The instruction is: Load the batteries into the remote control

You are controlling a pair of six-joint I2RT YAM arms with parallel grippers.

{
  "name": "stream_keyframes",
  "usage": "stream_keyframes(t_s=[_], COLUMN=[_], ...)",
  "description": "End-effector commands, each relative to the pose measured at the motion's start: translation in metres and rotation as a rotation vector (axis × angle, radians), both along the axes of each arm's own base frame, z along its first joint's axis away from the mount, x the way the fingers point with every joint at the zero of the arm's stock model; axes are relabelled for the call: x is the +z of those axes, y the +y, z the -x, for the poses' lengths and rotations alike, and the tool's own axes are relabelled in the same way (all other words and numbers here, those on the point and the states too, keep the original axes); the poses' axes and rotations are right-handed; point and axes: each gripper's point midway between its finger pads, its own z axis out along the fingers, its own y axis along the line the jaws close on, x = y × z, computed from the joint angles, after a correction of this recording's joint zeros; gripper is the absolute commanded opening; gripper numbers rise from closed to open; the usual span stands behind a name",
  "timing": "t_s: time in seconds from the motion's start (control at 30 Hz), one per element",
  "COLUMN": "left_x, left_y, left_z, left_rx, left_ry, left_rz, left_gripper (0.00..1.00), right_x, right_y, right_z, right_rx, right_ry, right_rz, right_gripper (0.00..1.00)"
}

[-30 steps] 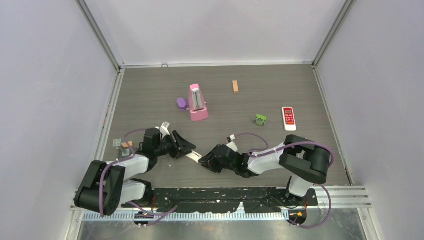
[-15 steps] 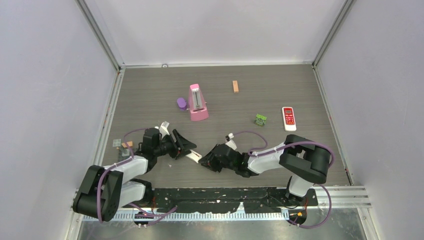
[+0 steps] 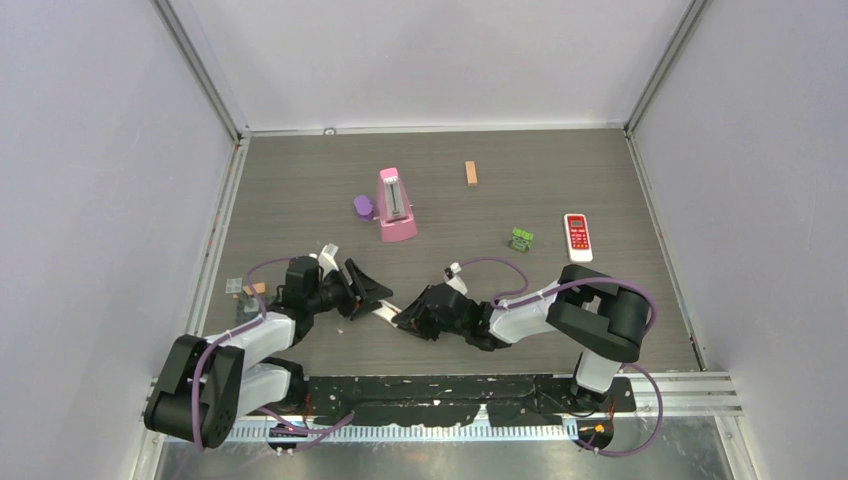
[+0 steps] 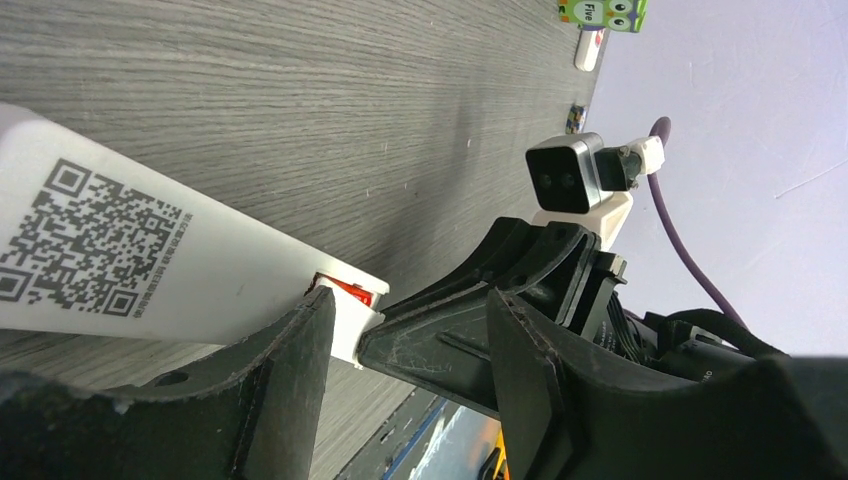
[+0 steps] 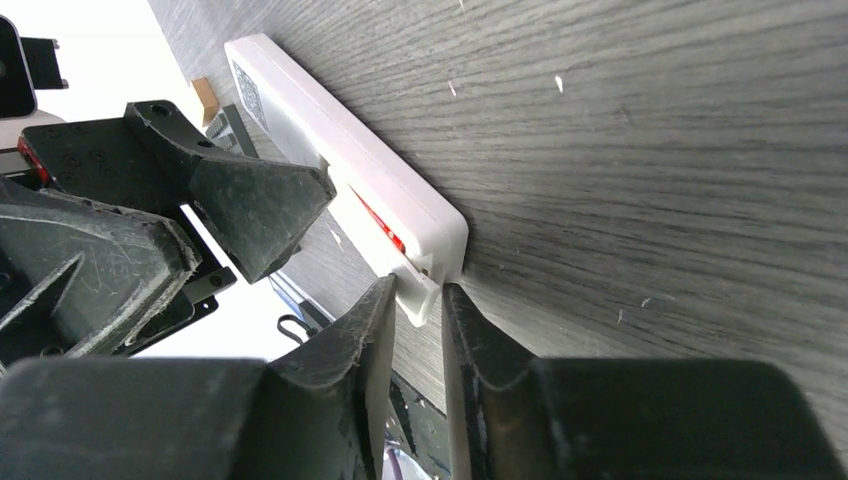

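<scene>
- Evidently the loading step is in hand: the white remote control (image 3: 385, 314) lies flat on the table (image 3: 500, 180) between the two arms. A red-orange battery (image 4: 345, 290) shows in the bay at its end.
- Meanwhile the left end effector (image 3: 372, 298) stands open and holds nothing, with one finger (image 4: 300, 360) set against that end of the remote control.
- Opposite it, the right end effector (image 5: 418, 292) is nearly closed, pinching the thin white lip at the same end.
- Whether the battery is fully seated is hard to tell; it looks partly sunk in the bay.
- Next, I judge, comes a gentle press to bed the battery flat while one end effector braces the remote control against sliding.
- After that, any remaining cell needs fetching.
</scene>
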Motion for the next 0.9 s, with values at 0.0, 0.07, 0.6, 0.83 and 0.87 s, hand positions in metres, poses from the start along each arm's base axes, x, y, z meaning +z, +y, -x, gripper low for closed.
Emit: stream_keyframes(t_s=[0.0, 0.07, 0.6, 0.83, 0.87], left_x=[0.000, 0.001, 0.010, 0.013, 0.013], left_y=[0.001, 0.001, 0.000, 0.000, 0.000], left_z=[0.001, 0.001, -0.004, -0.006, -0.006], left_rx=[-0.007, -0.006, -0.011, -0.014, -0.015], left_ry=[0.008, 0.005, -0.023, -0.033, -0.034], left_rz=[-0.020, -0.021, -0.026, -0.032, -0.031], left_gripper=[0.59, 0.59, 0.60, 0.60, 0.60], right_x=[0.010, 0.007, 0.015, 0.009, 0.006], right_y=[0.007, 0.001, -0.014, -0.016, -0.016], right_z=[-0.004, -0.005, -0.018, -0.018, -0.017], right_rx=[0.010, -0.001, 0.004, 0.023, 0.025], right_ry=[-0.022, -0.015, -0.092, -0.089, -0.077], right_rz=[-0.018, -0.002, 0.045, 0.042, 0.043], right_gripper=[0.24, 0.19, 0.05, 0.05, 0.05])
